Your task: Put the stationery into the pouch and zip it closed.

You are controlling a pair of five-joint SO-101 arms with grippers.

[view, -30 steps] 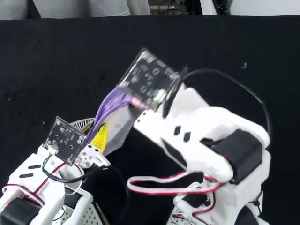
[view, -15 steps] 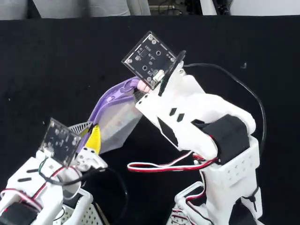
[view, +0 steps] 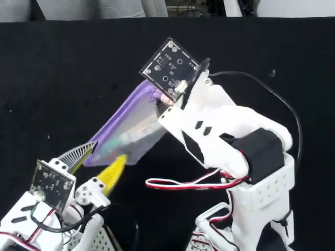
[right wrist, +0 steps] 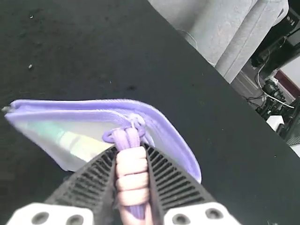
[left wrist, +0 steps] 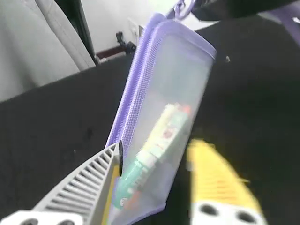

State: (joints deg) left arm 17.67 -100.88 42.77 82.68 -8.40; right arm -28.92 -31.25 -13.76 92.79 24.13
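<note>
Nearest, at 7 o'clock in the high view, the left gripper (view: 110, 150) is seen with its jaws spread wide and nothing clamped between them. Its grey finger (left wrist: 84, 185) is laid against the lower corner of the pouch (view: 131, 128). Its yellow finger (left wrist: 218, 180) is set just beside the pouch on the opposite face, with a gap between them in the left wrist view.

The pouch is held up by its upper end and tilted, its long axis running from 7 o'clock to 1 o'clock, just on the 9 o'clock side of the high view's centre. Whether its lower corner touches the table (view: 63, 68) cannot be told. It is made of clear film edged in purple. The stationery (left wrist: 157, 147) is seen through the film, lying inside toward the lower end. A green and white tube-shaped piece can be made out, but the rest cannot be told apart.

At the pouch's upper end, the pull (right wrist: 131, 171), a purple loop with a pinkish part, is pinched between the dark ribbed jaws of the right gripper (right wrist: 130, 149), which are closed tight on it. Along the purple zip edge the two sides are drawn together, though whether the zip is shut to the very end cannot be told. A black cable (view: 272, 99) is arched toward 3 o'clock.

Farthest, at 12 o'clock beyond the table's edge, grey fabric (view: 78, 8) is hung.
</note>
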